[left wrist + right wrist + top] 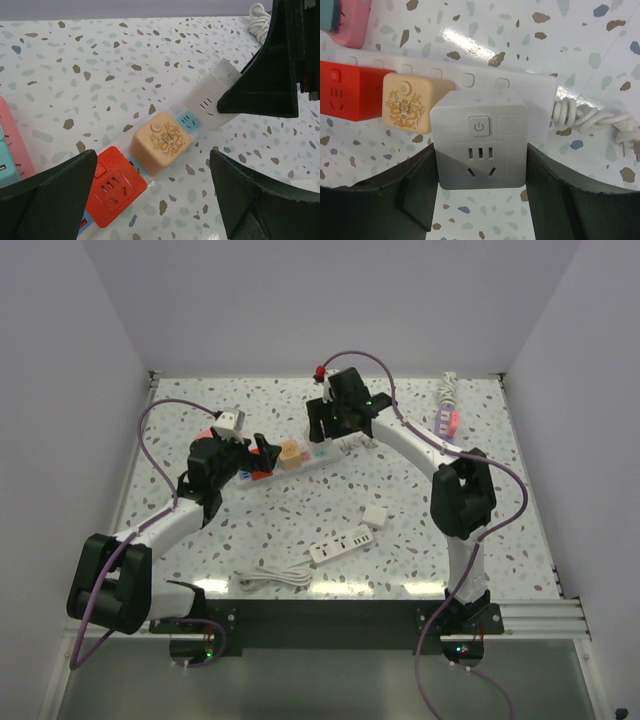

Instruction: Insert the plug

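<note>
- Right pincer (480, 197) clamps the white adapter (479, 145); left pincer (155, 200) stands open.
- We risk bent pins (cause: a tilted adapter) at the power strip (470, 80).

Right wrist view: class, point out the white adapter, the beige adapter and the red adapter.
white adapter (479, 150), right wrist view, on its socket face.
beige adapter (405, 106), right wrist view, on its dragon-printed face.
red adapter (347, 91), right wrist view, on its socket face.
</note>
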Robot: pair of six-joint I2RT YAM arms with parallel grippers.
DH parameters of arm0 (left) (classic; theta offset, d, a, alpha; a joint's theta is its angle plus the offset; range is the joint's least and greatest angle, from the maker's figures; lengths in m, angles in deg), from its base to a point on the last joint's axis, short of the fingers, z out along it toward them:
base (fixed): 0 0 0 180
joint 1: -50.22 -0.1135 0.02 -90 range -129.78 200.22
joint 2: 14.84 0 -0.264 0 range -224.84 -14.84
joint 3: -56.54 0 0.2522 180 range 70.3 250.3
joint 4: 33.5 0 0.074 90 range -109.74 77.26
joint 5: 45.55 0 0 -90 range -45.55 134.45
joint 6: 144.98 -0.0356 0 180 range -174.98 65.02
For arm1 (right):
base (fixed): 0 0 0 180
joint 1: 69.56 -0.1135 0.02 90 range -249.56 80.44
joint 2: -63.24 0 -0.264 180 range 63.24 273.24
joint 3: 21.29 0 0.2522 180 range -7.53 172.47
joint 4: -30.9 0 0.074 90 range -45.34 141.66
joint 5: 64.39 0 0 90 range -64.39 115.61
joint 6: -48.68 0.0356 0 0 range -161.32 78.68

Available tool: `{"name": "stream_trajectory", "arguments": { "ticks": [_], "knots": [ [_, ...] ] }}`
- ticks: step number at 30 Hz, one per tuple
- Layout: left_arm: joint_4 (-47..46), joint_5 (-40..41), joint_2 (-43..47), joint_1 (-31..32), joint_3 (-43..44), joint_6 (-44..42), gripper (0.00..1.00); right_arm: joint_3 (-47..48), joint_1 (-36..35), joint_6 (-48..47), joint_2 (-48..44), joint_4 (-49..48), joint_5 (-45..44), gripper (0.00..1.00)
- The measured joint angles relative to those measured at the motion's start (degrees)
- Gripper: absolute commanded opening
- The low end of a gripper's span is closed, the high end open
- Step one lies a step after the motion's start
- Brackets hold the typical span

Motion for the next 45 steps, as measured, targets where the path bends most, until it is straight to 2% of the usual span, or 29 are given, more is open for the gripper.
{"name": "stream_trajectory", "arguments": {
  "ticks": [12,45],
  "knots": [
    [0.09,-0.20,-0.35,0.00,0.07,-0.39,1.00,2.67,0.00,0.02,4.17,0.50,-0.31,0.00],
    [0.09,-0.42,-0.63,0.00,0.07,-0.79,1.00,1.62,-1.05,0.98,4.72,0.90,-3.65,0.00]
  ]
}}
